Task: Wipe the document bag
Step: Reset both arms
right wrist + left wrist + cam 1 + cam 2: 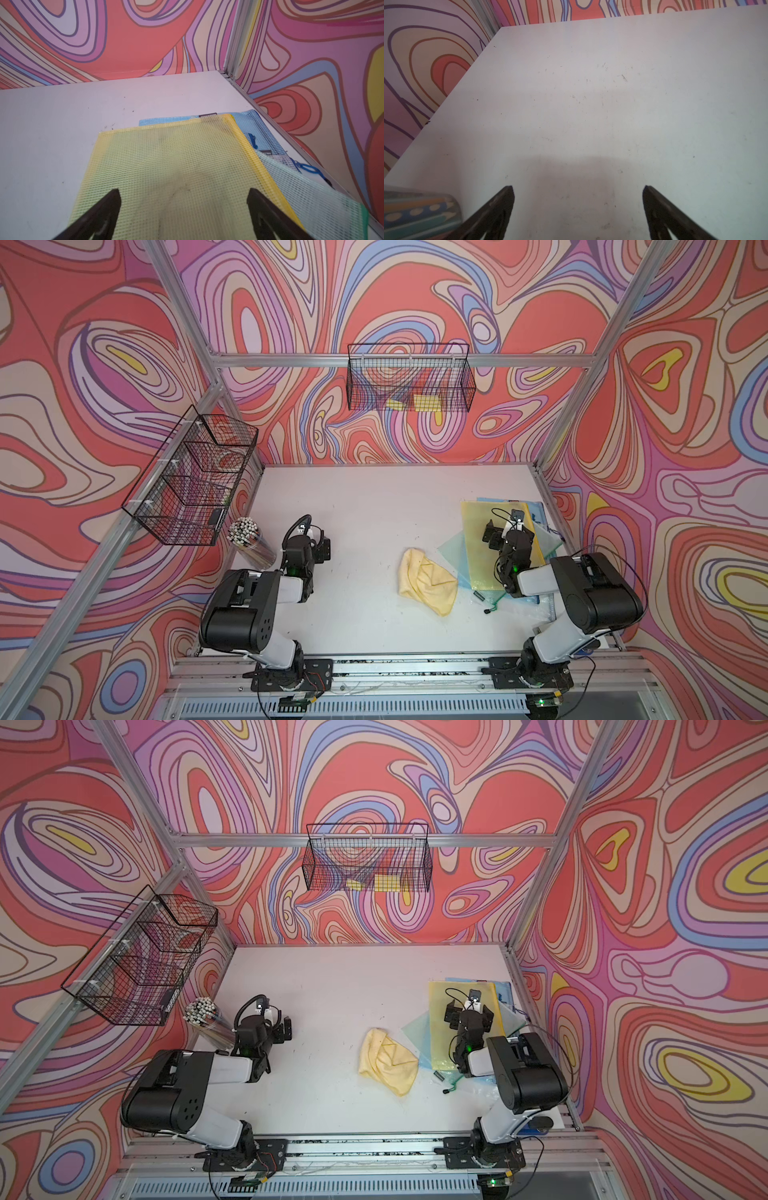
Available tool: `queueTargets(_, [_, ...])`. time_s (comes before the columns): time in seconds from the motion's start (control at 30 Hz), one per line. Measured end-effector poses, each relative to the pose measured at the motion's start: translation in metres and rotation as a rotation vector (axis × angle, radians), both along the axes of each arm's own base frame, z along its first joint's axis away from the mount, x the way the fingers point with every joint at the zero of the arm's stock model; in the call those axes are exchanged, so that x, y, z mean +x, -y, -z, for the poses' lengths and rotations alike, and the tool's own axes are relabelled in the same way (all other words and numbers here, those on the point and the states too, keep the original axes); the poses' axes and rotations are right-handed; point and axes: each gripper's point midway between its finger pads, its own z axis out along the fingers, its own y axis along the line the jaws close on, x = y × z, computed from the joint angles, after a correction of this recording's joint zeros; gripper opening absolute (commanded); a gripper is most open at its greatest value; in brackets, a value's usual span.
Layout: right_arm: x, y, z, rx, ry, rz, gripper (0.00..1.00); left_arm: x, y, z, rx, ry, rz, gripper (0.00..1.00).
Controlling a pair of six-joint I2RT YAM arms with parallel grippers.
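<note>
The yellow mesh document bag (476, 558) lies flat on the right side of the table (365, 510), near the right wall. In the right wrist view the document bag (176, 155) shows dark streaky marks on its mesh. It tops a loose stack: a blue bag (257, 124) sticks out behind it, and a pale green bag (324, 199) juts out along its wall-side edge.

Just left of the stack sits a crumpled yellow cloth (426, 580), its edge overlapping a corner of the lower bags. In both top views nothing grips the cloth (388, 1063). A small dark clip (479, 595) on a thin cord lies at the stack's front edge. Nothing rests on the bag's face.

My right arm is folded with its forearm reaching out over the bag. The right gripper (184, 193) hangs over the yellow mesh with its fingers spread wide and nothing between them. The tips don't touch the mesh.

My left arm is folded too, and the left gripper (578, 188) sits over bare table. Its fingers are likewise spread and empty, with a cup of pencils (249, 543) just beside it. Wire baskets (409, 379) hang on the back and left walls.
</note>
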Motion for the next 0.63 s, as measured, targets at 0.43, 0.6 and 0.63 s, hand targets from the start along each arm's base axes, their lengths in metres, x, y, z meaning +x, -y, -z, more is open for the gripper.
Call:
queueTargets(0.43, [0.0095, 0.0043, -0.0010, 0.029, 0.004, -0.039, 0.98, 0.0081, 0.0029, -0.0108, -0.056, 0.042, 0.035, 0.99])
queueTargets(0.6, [0.0096, 0.0038, -0.0010, 0.030, 0.005, -0.042, 0.98, 0.0084, 0.0034, -0.0111, -0.058, 0.042, 0.038, 0.99])
queueTargets(0.63, [0.0096, 0.0038, -0.0010, 0.030, 0.005, -0.042, 0.98, 0.0084, 0.0034, -0.0111, -0.057, 0.042, 0.038, 0.99])
